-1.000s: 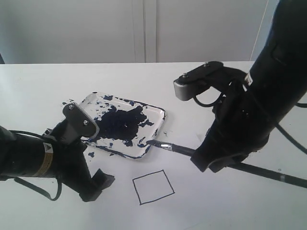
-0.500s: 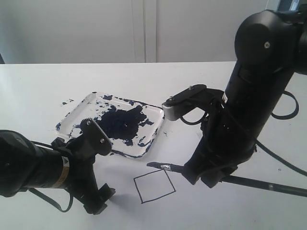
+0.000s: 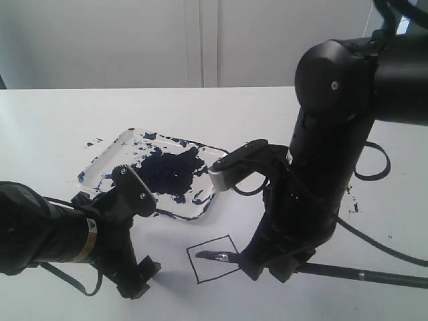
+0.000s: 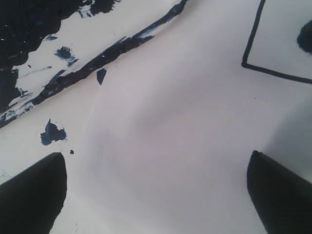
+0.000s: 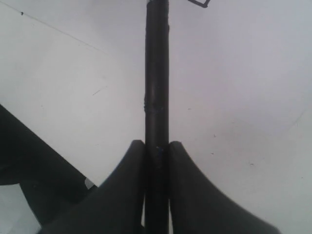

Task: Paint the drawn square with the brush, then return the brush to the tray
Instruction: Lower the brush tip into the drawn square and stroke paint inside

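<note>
Exterior view: one white surface (image 3: pixel 53 120) carries one tray (image 3: pixel 110 150), blotched blue-black, and one drawn square (image 3: pixel 200 267) near the tray's front corner. One brush (image 3: pixel 361 274) runs low across the surface from the right, its dark tip over the inside of the square. Two black arms are at work, the left arm (image 3: pixel 47 237) beside the tray and the right arm (image 3: pixel 334 134) over the brush.

Left wrist view: the left pincer (image 4: pixel 156 195) stands apart and holds nothing, with bare surface between its two fingertips. Two stray paint specks (image 4: pixel 52 132) lie near the tray's edge.

Right wrist view: the right pincer (image 5: pixel 157 156) is clamped on the brush handle.
</note>
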Action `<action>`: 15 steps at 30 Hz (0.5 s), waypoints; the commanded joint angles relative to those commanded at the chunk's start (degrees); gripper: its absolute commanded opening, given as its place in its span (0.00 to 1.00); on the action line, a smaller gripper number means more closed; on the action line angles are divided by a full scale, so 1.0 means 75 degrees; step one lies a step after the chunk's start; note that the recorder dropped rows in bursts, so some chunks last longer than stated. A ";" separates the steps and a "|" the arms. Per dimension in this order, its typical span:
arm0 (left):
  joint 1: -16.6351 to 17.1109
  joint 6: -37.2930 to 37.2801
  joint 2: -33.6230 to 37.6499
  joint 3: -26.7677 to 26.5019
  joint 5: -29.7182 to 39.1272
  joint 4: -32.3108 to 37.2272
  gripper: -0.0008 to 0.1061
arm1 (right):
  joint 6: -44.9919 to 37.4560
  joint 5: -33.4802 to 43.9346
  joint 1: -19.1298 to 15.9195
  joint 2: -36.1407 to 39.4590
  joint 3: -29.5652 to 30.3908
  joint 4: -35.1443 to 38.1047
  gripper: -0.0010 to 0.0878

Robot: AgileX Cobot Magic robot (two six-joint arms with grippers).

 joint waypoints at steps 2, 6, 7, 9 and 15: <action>0.0000 0.0000 0.0000 0.0000 0.0000 0.0000 0.95 | 0.0000 -0.0035 0.0000 0.0088 0.0000 0.0015 0.01; 0.0000 -0.0016 0.0000 0.0000 0.0000 0.0000 0.95 | 0.0010 -0.0053 0.0000 0.0156 0.0000 -0.0037 0.01; 0.0000 -0.0016 0.0000 0.0000 0.0000 0.0000 0.95 | 0.0024 -0.0086 0.0000 0.0156 0.0000 -0.0037 0.01; 0.0000 -0.0016 0.0000 0.0000 0.0000 0.0000 0.95 | 0.0024 -0.0086 0.0000 0.0156 0.0000 -0.0037 0.01; 0.0000 -0.0016 0.0000 0.0000 0.0000 0.0000 0.95 | 0.0017 -0.0211 0.0000 0.0156 0.0000 -0.0037 0.01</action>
